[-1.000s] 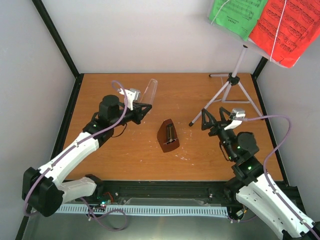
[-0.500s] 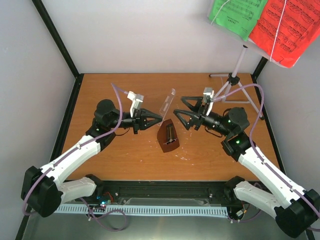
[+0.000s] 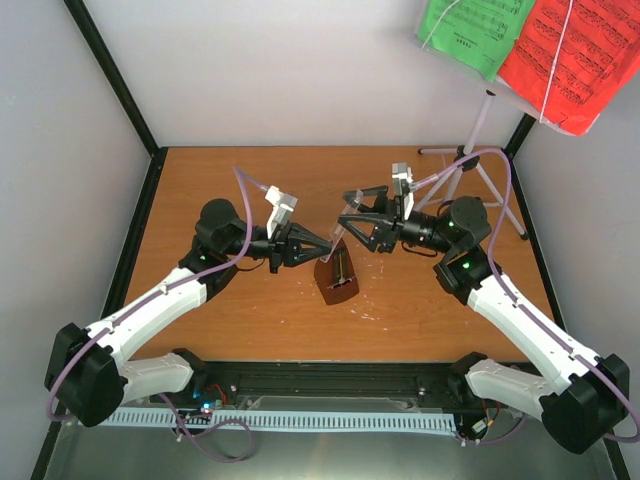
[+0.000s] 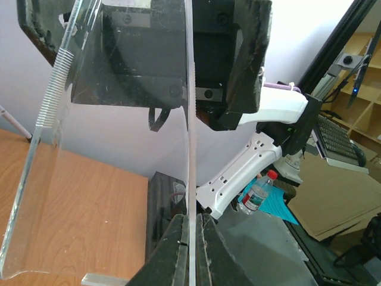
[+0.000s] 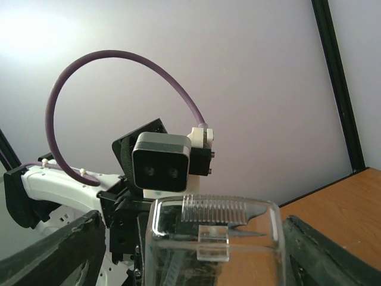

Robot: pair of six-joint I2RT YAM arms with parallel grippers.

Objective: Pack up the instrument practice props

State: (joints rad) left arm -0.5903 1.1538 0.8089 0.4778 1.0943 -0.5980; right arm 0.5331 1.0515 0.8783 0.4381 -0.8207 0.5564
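Directly above the dark brown metronome (image 3: 338,275), which stands at the middle of the table, the clear cover (image 4: 107,179) hangs in the air. The left gripper (image 3: 322,243) is clenched on one edge of it, reaching in from the metronome's left. The right gripper (image 3: 345,218) reaches in from the metronome's right a little higher than the left one. Its jaws are spread, one finger on each flank of the cover, and it grasps nothing yet. The step in hand appears to be handing the cover over from the left gripper to the right. Hazards from here:

- The cover is thin, smooth and held by a single edge, so uneven pressure from the right fingers could pivot it or pull it out of the left grip.
- If the right jaws close off-centre, the cover may flex or tilt and then catch on the metronome's peak instead of sliding down.
- A dropped cover would strike the metronome and could topple it.
- The two grippers are very near each other, so a collision is possible.

The table (image 3: 420,320) is orange-brown wood with faint pale scuffs just in front of the metronome. Behind and to the right of the metronome, well apart, stands the white tripod music stand (image 3: 470,175), carrying the green sheet (image 3: 475,30) and the red sheet (image 3: 565,60) high above. Pale walls and black frame posts enclose the table.
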